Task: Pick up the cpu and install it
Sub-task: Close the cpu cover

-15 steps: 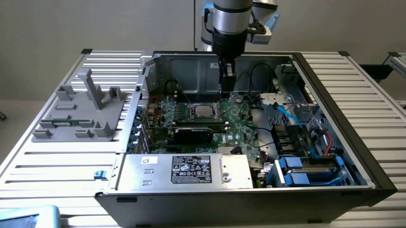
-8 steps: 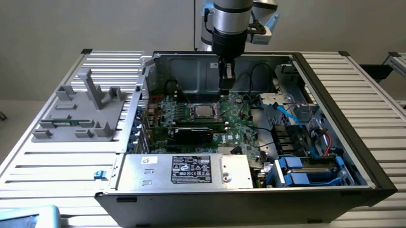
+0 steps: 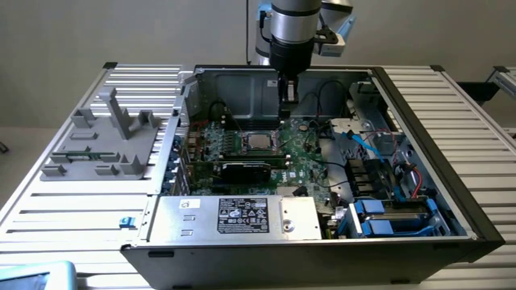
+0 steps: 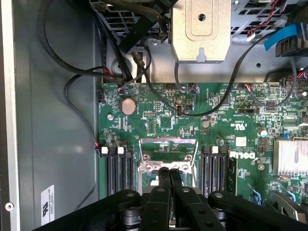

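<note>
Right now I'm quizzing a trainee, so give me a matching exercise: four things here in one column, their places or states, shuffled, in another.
1. shiny silver square cpu
2. grey plastic fixture with upright posts
3. silver metal box with a black label
4. black claw

A. on the metal slatted table, outside the black computer case, exterior view's left
B. shut, above the green circuit board
C. inside the silver square socket frame on that board
D. at the case's end nearest the exterior camera

Pairs: 1-C, 2-A, 3-D, 4-B
</note>
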`<state>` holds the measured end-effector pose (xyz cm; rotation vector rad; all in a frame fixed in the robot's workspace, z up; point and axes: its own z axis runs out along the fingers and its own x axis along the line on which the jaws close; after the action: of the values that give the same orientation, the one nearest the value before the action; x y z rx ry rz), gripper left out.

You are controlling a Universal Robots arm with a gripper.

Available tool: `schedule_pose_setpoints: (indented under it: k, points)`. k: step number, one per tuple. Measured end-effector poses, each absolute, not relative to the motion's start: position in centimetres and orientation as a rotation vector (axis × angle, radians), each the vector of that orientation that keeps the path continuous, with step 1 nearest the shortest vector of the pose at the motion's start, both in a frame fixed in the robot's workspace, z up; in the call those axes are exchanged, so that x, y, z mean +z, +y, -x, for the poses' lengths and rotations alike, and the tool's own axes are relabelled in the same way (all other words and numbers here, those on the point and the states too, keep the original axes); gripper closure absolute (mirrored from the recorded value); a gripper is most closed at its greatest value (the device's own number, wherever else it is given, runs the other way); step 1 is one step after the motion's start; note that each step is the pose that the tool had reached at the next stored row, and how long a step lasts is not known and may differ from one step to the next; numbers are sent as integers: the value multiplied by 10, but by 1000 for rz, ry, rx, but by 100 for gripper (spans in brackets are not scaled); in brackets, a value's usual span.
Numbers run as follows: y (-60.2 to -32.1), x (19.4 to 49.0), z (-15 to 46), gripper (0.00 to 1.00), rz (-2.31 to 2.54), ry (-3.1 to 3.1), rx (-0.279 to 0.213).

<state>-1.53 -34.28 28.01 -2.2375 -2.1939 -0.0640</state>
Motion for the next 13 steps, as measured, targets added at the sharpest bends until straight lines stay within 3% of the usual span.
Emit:
schedule_pose_setpoints:
  k: [13]
  points:
    - [-342, 275, -6, 88, 2250, -2188, -68]
